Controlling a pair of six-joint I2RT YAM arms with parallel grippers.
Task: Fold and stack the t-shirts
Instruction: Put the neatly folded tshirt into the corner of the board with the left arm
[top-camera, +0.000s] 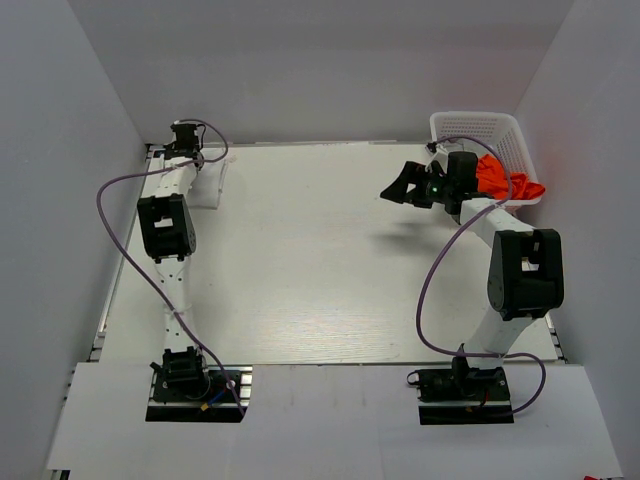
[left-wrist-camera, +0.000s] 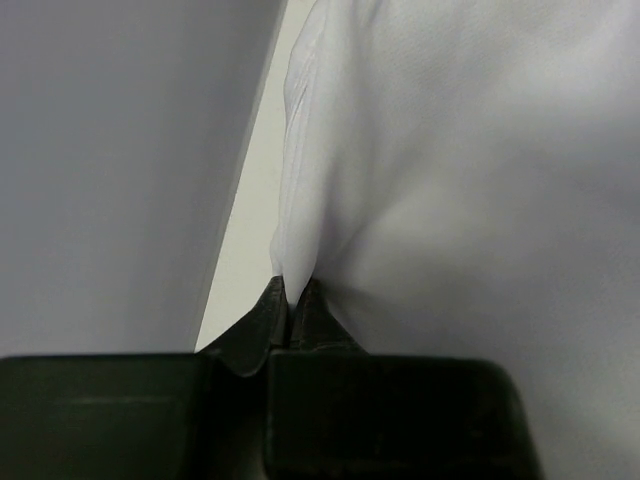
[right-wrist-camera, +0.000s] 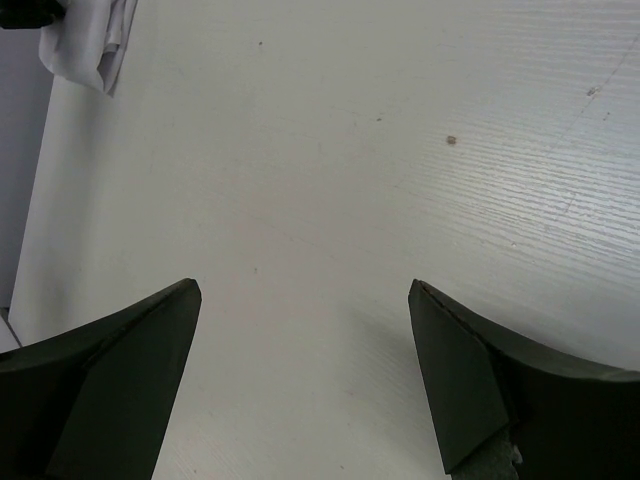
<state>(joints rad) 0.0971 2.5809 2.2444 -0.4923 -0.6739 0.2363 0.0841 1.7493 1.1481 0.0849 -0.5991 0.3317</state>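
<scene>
One smooth white t-shirt pinched, left tool.

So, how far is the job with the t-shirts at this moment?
Done: the white t-shirt is folded; no stack is visible. In hand: the left end effector is shut on a fold of the white t-shirt near the far left corner of the table; the right end effector is open and empty. Left: the orange t-shirt lies crumpled in the basket, still to be folded and stacked.
</scene>
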